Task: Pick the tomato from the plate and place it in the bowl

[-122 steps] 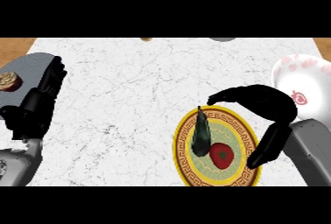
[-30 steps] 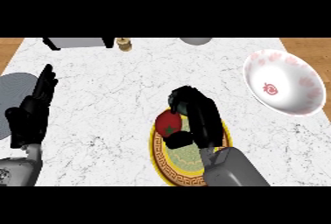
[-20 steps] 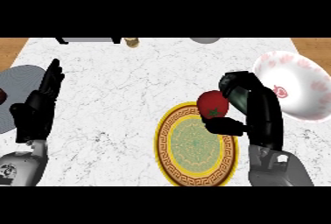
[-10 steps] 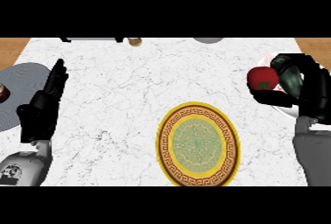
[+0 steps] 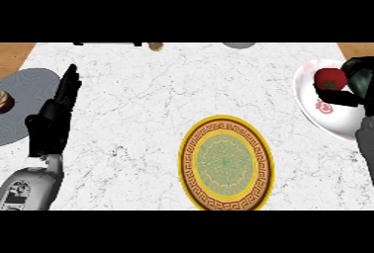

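The red tomato [image 5: 330, 78] is over the white bowl [image 5: 315, 110] at the right edge, and my right hand [image 5: 355, 85] is curled round it from the right side. I cannot tell whether the tomato touches the bowl's inside. The yellow patterned plate [image 5: 226, 163] lies bare near the counter's front, left of the bowl. My left hand [image 5: 55, 117] rests open with fingers up at the left side, far from the plate and bowl.
A grey round plate [image 5: 26, 105] with a small brown item [image 5: 4, 100] sits at the left edge, just behind my left hand. A small brown jar [image 5: 155, 46] and a grey dish [image 5: 239, 44] stand along the counter's back edge.
My right hand lifted the tomato off the yellow plate and carried it right, over the white bowl. The plate now lies bare. The left hand stayed in place.
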